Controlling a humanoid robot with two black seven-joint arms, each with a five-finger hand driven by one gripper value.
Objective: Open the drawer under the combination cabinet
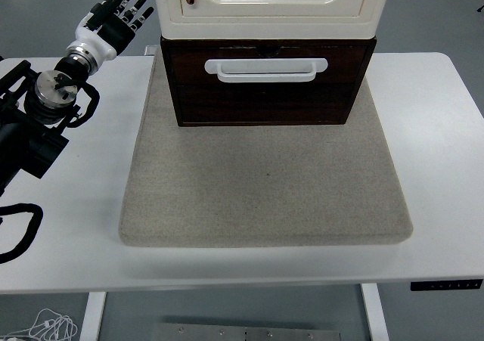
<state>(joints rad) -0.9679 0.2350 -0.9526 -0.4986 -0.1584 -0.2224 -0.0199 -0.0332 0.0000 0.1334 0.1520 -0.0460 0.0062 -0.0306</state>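
White desk [423, 167] carries a grey mat [265, 190]; dark drawer [265, 103] sits under the cream cabinet [272, 1]. Left hand [117, 16] hovers beside the cabinet, fingers spread, holding nothing. White handle [266, 69] lies to its right and lower, long axis crosswise. Right arm unseen, so left is nearer.

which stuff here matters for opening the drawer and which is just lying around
For the job:
- dark brown drawer
- its white handle
- left hand, raised beside the cabinet, fingers spread

Just there:
- cream cabinet on top
- grey mat
- white table
- cables on the floor
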